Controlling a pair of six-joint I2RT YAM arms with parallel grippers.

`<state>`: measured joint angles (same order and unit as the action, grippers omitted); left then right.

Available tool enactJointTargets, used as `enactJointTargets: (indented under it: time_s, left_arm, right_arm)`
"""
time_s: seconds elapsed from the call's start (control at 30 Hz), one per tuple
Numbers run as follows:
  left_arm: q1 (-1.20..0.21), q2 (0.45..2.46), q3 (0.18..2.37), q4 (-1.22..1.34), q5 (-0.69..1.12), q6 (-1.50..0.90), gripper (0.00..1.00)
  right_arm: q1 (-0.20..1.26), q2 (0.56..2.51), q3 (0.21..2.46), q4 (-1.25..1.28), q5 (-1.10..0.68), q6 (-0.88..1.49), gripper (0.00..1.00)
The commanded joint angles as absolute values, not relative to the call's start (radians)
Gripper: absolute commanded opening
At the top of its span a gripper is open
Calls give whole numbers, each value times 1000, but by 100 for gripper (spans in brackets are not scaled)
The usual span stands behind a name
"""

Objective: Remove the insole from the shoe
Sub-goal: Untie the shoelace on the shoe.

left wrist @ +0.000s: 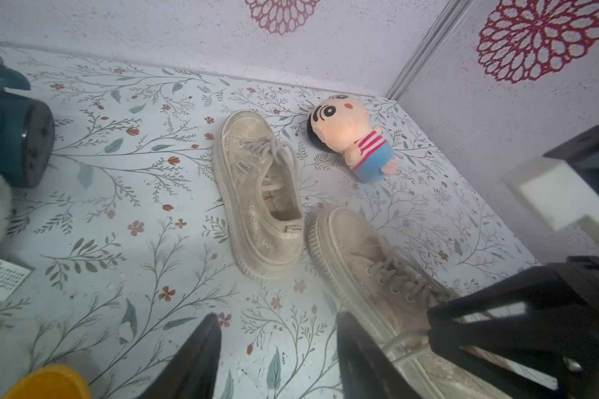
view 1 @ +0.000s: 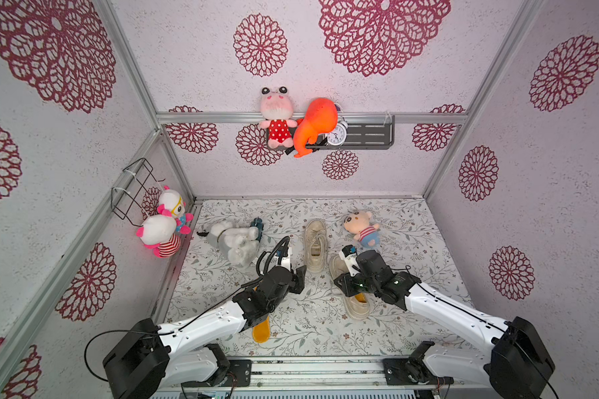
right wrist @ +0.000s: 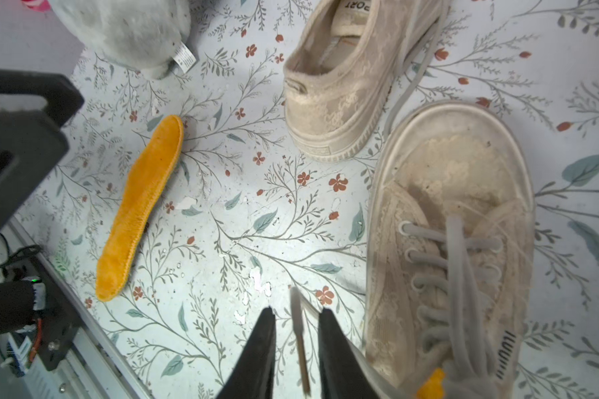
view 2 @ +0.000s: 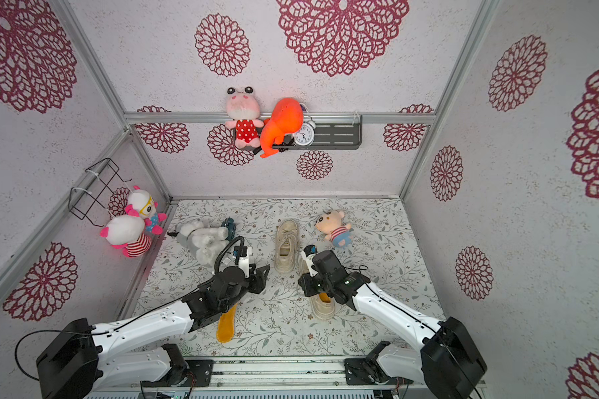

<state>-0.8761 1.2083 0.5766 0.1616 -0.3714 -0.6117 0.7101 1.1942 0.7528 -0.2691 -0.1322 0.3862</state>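
Two beige lace-up shoes lie on the floral mat. The far shoe (view 1: 315,247) (left wrist: 256,193) looks empty inside. An orange insole (view 1: 360,297) (right wrist: 433,383) shows in the opening of the near shoe (view 1: 358,311) (right wrist: 453,193). A second orange insole (view 1: 260,331) (right wrist: 142,207) lies flat on the mat, partly under my left arm. My right gripper (view 1: 340,285) (right wrist: 297,311) hovers at the near shoe's left side with its jaws apart. A thin lace end hangs loose between them. My left gripper (view 1: 298,278) (left wrist: 278,316) stands open over bare mat beside the shoes, holding nothing.
A grey plush (view 1: 234,241) and a teal object (view 1: 258,224) lie at the back left. A small doll (view 1: 362,228) sits at the back right. More plush toys hang on the left wall (view 1: 159,229) and the back shelf (view 1: 367,134). A metal rail (view 1: 319,371) runs along the front.
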Motion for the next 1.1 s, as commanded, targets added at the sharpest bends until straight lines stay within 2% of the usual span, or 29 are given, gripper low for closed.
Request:
enactJointTargets:
  time_s: [0.0, 0.1, 0.23, 0.37, 0.53, 0.77, 1.07]
  left_arm:
    - [-868, 1223, 602, 149, -384, -637, 57]
    - [-864, 1230, 632, 128, -363, -640, 57]
    - [-862, 1264, 674, 114, -314, -661, 57]
    - [-861, 1336, 730, 96, -237, -684, 57]
    - [-860, 1396, 784, 63, -199, -681, 57]
    - [-859, 1390, 783, 57, -213, -681, 58]
    - [-859, 1399, 781, 58, -201, -682, 58]
  right_arm:
    - [713, 1122, 837, -317, -35, 345, 38]
    - [699, 1042, 889, -416, 52, 347, 40]
    - [659, 951, 889, -616, 161, 464, 39]
    - [637, 906, 820, -737, 123, 667, 38]
    - [637, 860, 723, -665, 23, 815, 42]
    - [607, 880, 662, -505, -36, 797, 45]
    - [551, 978, 662, -424, -107, 720, 34]
